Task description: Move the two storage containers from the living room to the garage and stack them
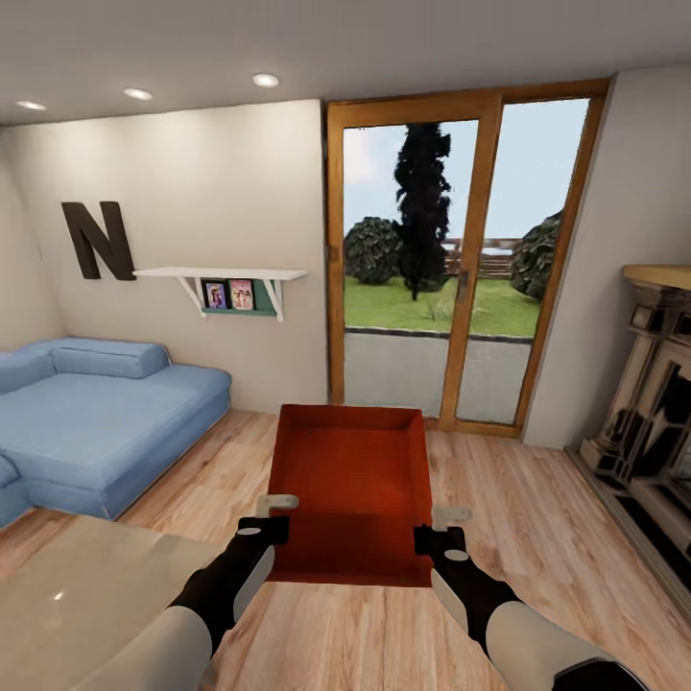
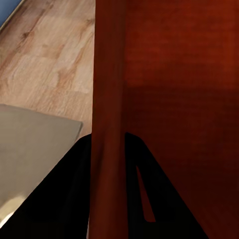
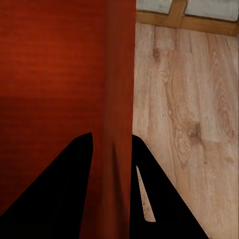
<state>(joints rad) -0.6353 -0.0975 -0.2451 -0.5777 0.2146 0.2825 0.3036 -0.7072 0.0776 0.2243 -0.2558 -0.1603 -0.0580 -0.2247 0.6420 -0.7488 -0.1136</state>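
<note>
The robot holds one orange-red bin [image 1: 350,489] in mid-air at the lower centre of the head view, above the plank floor [image 1: 537,537] of the living room. The left gripper [image 1: 272,516] clamps the bin's left wall near its near corner; the left wrist view shows that wall [image 2: 107,124] running between the two dark fingers [image 2: 64,199], gripped tight. The right gripper [image 1: 441,528] clamps the right wall the same way, and the right wrist view shows the wall [image 3: 119,99] pinched between its fingers [image 3: 55,194].

Straight ahead of the bin, at upper centre, stand the wood-framed glass doors [image 1: 461,259], closed, with lawn and trees behind. A blue sofa [image 1: 96,422] fills the middle left, under a white shelf [image 1: 226,275] and a big dark letter N [image 1: 96,240] on the wall. A fireplace [image 1: 648,422] lines the right edge. A pale tabletop [image 1: 86,585] sits at lower left, just beside the left arm; its corner also shows in the left wrist view [image 2: 35,149]. The floor between bin and doors lies open.
</note>
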